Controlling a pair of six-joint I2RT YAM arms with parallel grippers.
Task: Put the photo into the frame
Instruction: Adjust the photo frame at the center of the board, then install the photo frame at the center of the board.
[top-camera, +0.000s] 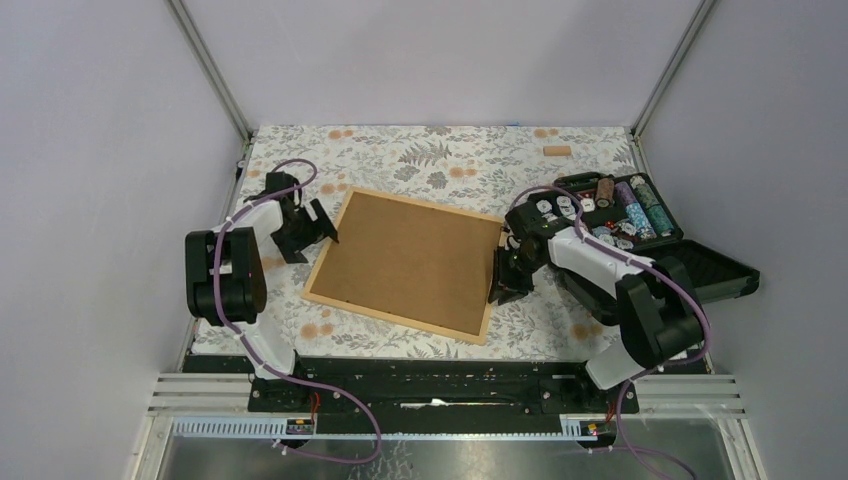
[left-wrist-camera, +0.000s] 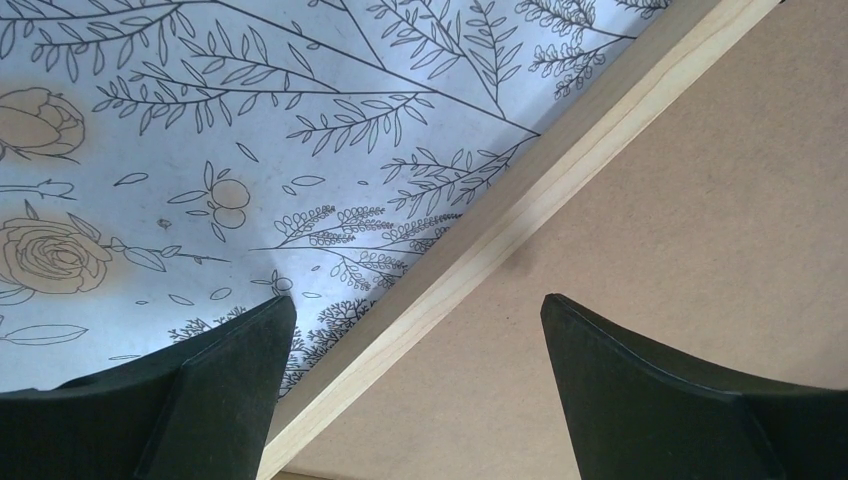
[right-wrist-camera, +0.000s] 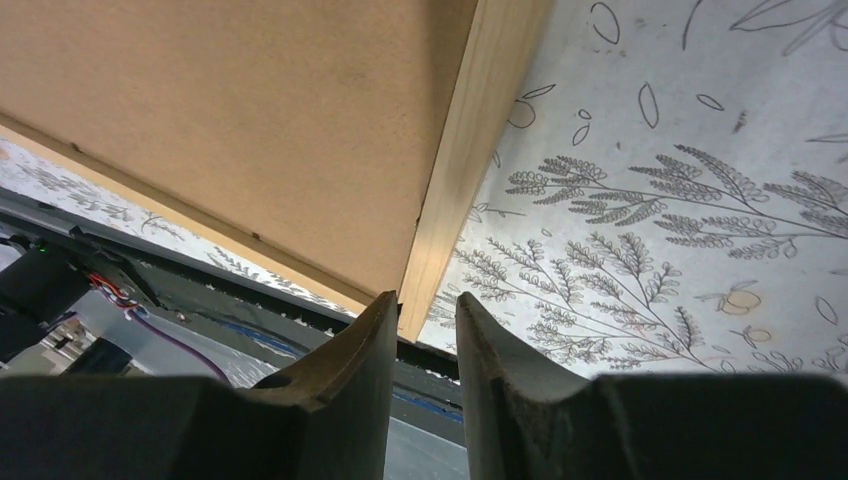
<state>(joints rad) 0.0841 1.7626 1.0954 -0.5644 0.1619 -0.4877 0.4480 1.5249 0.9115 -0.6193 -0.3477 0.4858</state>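
Because the right gripper (right-wrist-camera: 427, 300) sits narrowed at the rim of the face-down frame (top-camera: 395, 318) on the table (top-camera: 450, 160), hold uncertain, and the left gripper (left-wrist-camera: 415, 300) gapes empty astride it, photo unseen, any lift may slip.

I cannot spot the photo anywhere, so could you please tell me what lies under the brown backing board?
Only the backing board shows, filling the wooden frame, flat on the floral tablecloth. Anything beneath it, the photo included, is covered, so I cannot tell.

Frame (top-camera: 394, 318) on table (top-camera: 440, 160), left of case (top-camera: 715, 270)
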